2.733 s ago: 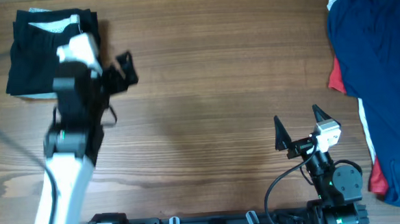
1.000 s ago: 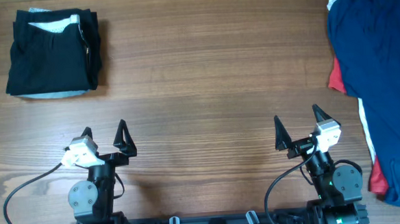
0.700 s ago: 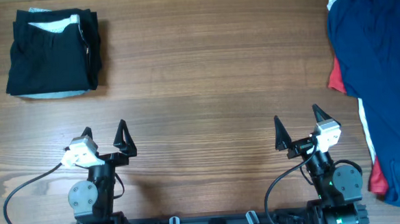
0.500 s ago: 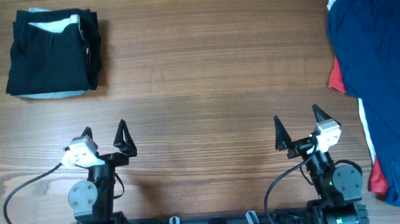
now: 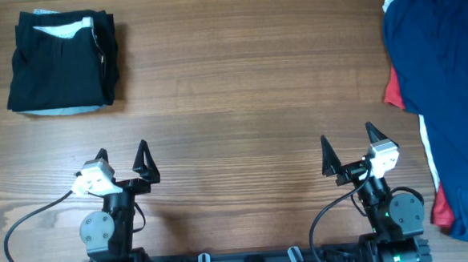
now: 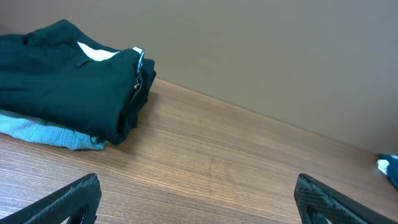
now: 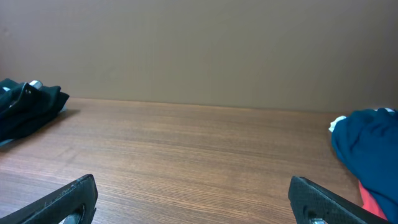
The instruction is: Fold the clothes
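Pulled back from the folded black shorts [image 5: 60, 61], the left gripper [image 5: 121, 148] is idling wide open, empty (right gripper [image 5: 346, 133] likewise).

The left gripper [image 5: 121, 158] and right gripper [image 5: 348, 143] rested by the near edge of the bench [image 5: 241, 106], jaws spread wide, holding nothing.

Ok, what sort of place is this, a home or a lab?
Probably a robot lab bench: left gripper and right gripper sit open at the edge of the wooden table, with folded black shorts, a heap of blue clothes, plain wall behind.
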